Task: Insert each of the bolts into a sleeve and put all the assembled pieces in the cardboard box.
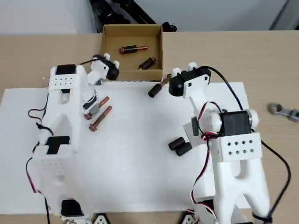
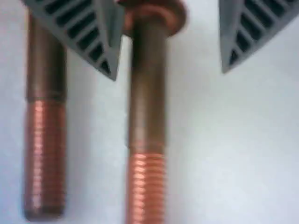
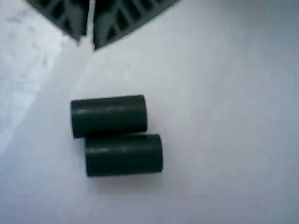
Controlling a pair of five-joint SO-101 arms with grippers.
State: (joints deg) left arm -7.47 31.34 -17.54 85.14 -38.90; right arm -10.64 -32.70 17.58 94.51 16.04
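Hovering over two copper bolts [image 2: 145, 116], smooth-shanked with ribbed threads, my left gripper [image 2: 168, 73] gapes wide; my right gripper [image 3: 89, 39], pinched closed and empty, hangs beside two matte black cylindrical sleeves [image 3: 110, 115] on the white sheet [image 3: 233, 93].

A light wooden bench [image 1: 37, 51] carries everything. A white sheet [image 1: 140, 177] lies flat over most of its near part, leaving bare wood along the far side and at the right. On that bare wood, near the right edge of the high view and apart from the sheet, rests a small metal tool [image 1: 281, 110] (a wrench, by its look; its outer end is cut off). Beyond the bench's far edge sits dark equipment [image 1: 119, 11], too shadowed to tell apart.
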